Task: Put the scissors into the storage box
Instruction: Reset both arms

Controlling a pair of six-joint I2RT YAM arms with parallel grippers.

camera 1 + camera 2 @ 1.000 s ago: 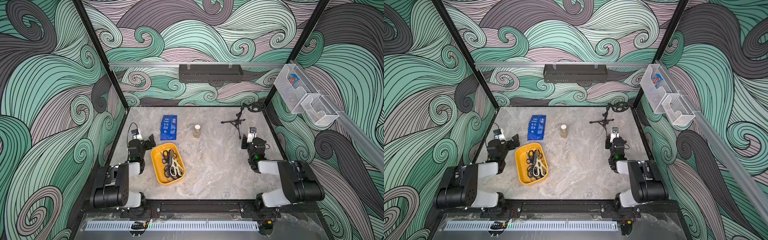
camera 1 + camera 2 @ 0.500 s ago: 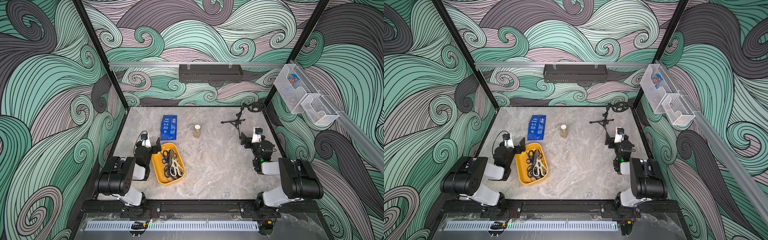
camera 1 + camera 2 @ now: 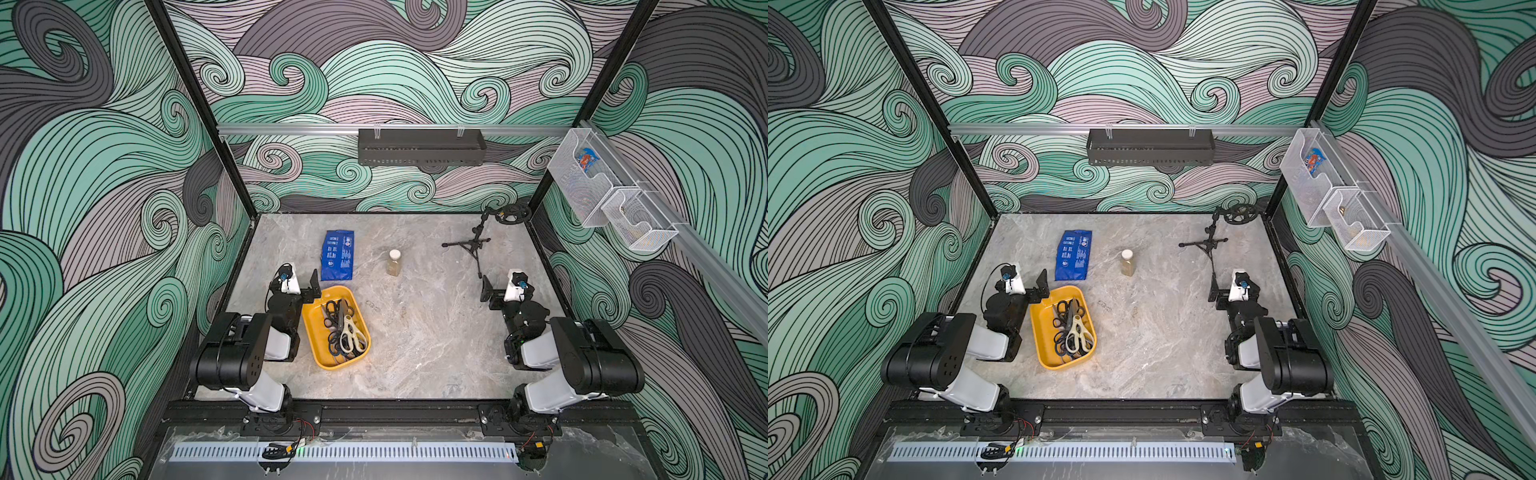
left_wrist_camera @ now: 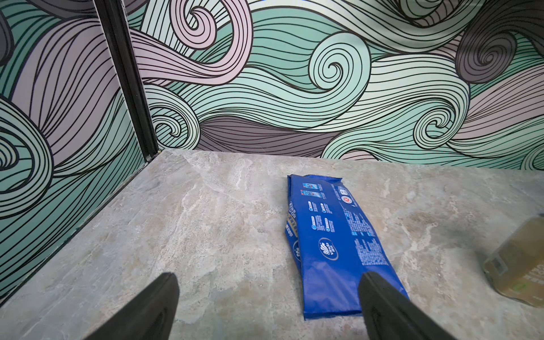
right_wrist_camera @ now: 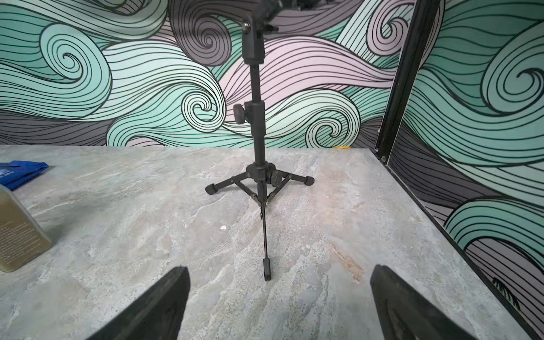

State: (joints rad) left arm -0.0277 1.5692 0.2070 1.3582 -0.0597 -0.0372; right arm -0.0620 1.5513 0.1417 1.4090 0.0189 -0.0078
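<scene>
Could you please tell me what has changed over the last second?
Both arms folded back toward their bases; the left gripper and right gripper are open, holding nothing. The scissors, box, pouch, bottle and tripod stayed put.

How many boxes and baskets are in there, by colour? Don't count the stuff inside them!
Yellow: 1, the storage box on the table
Black: 1, the long bin on the back wall
White: 2, the wire baskets on the side wall
Total: 4
</scene>
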